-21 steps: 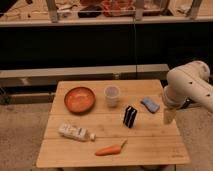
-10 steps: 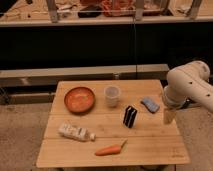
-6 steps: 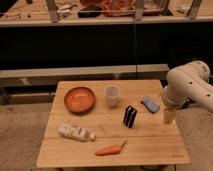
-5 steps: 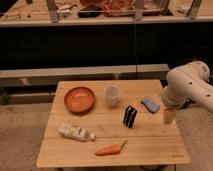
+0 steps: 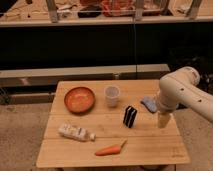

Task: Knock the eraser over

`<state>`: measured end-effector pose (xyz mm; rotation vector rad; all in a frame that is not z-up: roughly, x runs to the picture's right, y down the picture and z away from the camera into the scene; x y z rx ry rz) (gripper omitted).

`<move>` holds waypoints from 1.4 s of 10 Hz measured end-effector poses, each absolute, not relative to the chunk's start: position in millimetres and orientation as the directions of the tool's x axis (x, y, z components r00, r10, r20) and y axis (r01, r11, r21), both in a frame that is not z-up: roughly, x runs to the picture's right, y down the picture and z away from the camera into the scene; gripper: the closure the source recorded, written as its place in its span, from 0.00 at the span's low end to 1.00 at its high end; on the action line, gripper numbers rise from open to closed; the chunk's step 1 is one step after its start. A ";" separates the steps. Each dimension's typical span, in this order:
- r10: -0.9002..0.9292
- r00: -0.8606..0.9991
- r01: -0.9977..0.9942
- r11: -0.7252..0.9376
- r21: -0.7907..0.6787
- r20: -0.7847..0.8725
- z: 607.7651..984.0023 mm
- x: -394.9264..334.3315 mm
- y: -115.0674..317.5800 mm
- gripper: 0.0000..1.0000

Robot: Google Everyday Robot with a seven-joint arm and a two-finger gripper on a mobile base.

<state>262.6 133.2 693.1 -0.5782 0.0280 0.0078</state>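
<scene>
The eraser (image 5: 130,116), a small black block with thin white stripes, stands upright near the middle of the wooden table (image 5: 150,145). My gripper (image 5: 163,120) hangs pointing down over the table's right side. It is a short way right of the eraser, apart from it, open, with nothing in it. The white arm bends in from the right edge of the view.
A translucent cup (image 5: 112,95) stands behind the eraser and an orange bowl (image 5: 79,99) to its left. A light-blue pad (image 5: 148,104) lies just behind the gripper. A white bottle (image 5: 75,132) and a carrot (image 5: 110,149) lie near the front.
</scene>
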 end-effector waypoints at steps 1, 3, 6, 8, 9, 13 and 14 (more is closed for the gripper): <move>-0.004 1.000 -0.011 0.837 -0.547 -0.026 694.9 258.8 136.5 0.20; -0.013 1.000 0.001 0.836 -0.548 -0.018 698.2 247.8 140.7 0.20; -0.019 1.000 0.008 0.835 -0.550 -0.013 699.8 246.5 145.6 0.20; -0.028 1.000 0.021 0.834 -0.551 -0.005 702.2 239.1 150.0 0.20; -0.032 0.999 0.027 0.833 -0.553 -0.001 704.1 234.3 151.8 0.20; -0.044 0.999 0.041 0.830 -0.556 0.008 707.5 229.5 157.1 0.20; -0.050 0.999 0.049 0.829 -0.557 0.013 709.8 225.4 158.1 0.20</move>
